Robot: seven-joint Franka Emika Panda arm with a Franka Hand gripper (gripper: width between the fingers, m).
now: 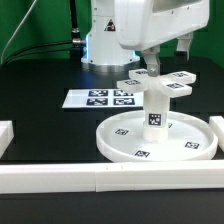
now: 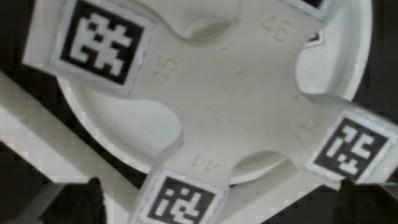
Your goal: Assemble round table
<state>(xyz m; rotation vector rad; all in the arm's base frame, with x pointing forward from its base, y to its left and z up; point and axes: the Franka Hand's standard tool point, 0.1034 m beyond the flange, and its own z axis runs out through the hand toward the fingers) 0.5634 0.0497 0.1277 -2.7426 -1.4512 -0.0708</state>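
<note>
The round disc (image 1: 130,143) lies flat on the black table at the exterior view's right. The thick leg (image 1: 156,112) stands upright in its hub. The cross-shaped piece (image 1: 160,84) sits level on top of the leg. My gripper (image 1: 150,68) reaches down onto the far side of the cross-shaped piece. Its fingers blend with that piece, but they are open and do not grip it. The wrist view is filled by the cross-shaped piece (image 2: 222,95) with the disc's rim (image 2: 98,150) behind it. Dark finger tips show at its bottom corners.
The marker board (image 1: 100,98) lies flat behind the disc, towards the exterior view's left. Long white border bars run along the front (image 1: 100,183) and the left edge (image 1: 6,135). The robot's base (image 1: 100,45) stands at the back.
</note>
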